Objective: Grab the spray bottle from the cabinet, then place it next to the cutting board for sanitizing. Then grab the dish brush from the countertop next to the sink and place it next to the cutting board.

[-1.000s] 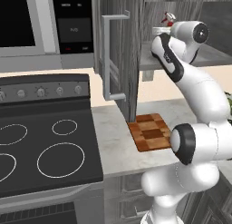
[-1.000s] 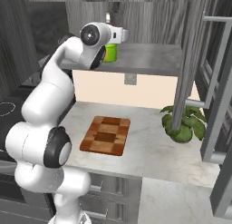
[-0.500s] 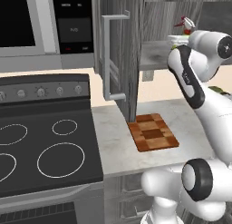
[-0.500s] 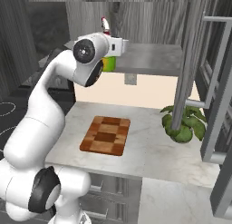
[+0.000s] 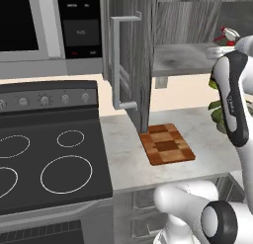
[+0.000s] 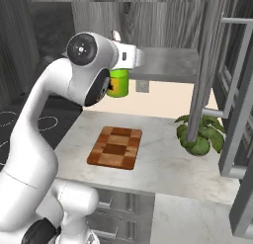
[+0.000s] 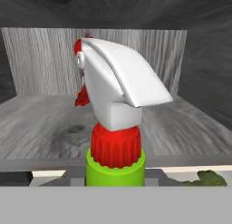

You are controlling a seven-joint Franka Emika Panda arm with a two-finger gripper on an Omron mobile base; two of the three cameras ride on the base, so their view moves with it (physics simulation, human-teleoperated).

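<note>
1. Hand view: we hold the spray bottle upright by its body, claw narrowly parted around it.
2. We carry it just off the cabinet shelf, high above the cutting board.

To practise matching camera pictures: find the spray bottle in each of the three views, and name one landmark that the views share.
Left base view: spray bottle, far upper right; only its red-and-white top peeks over the arm.
Right base view: green body with label, upper centre-left, just under the wrist, above the cutting board.
Hand view: fills the centre, white and red sprayer on green body.
Shared landmark: the grey cabinet shelf behind the bottle.
</note>
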